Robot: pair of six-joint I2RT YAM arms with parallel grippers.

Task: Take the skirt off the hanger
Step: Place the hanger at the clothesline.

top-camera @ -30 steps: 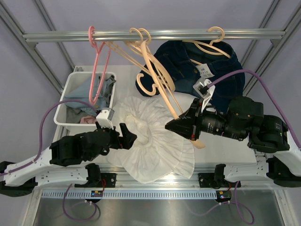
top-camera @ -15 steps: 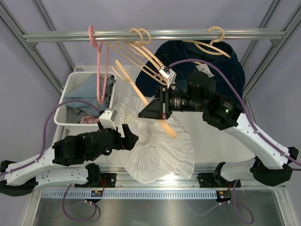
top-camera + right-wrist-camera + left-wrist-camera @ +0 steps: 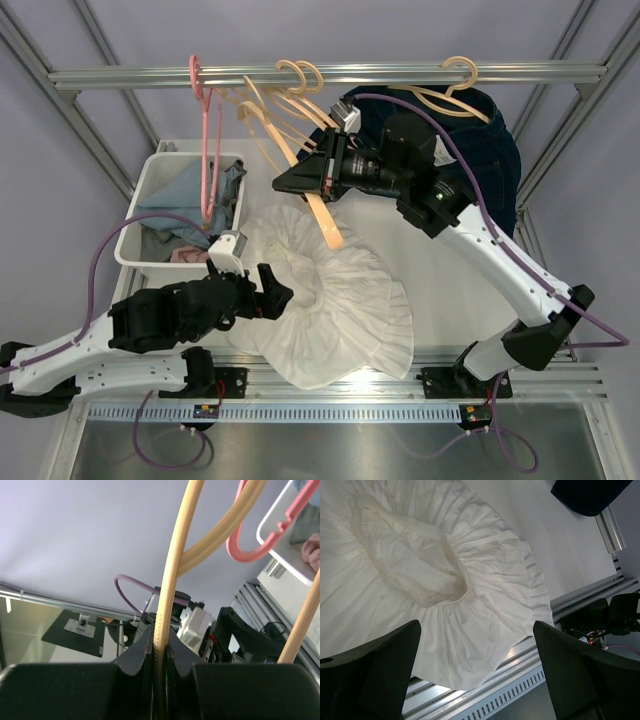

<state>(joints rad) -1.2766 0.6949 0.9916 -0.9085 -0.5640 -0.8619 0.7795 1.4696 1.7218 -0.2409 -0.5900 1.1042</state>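
Top external: one skirt (image 3: 345,300), one hanger (image 3: 325,220) in right pincer (image 3: 287,183).

Bright, even light; the wrist views' near foreground seems soft-focused.

Lab test cell: aluminium-profile frame (image 3: 120,76), plain grey walls (image 3: 400,30), white table (image 3: 445,310).

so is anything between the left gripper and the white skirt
Nothing visible: the open left gripper looks straight at the white pleated skirt. The beige curved hanger is clamped in the right gripper.
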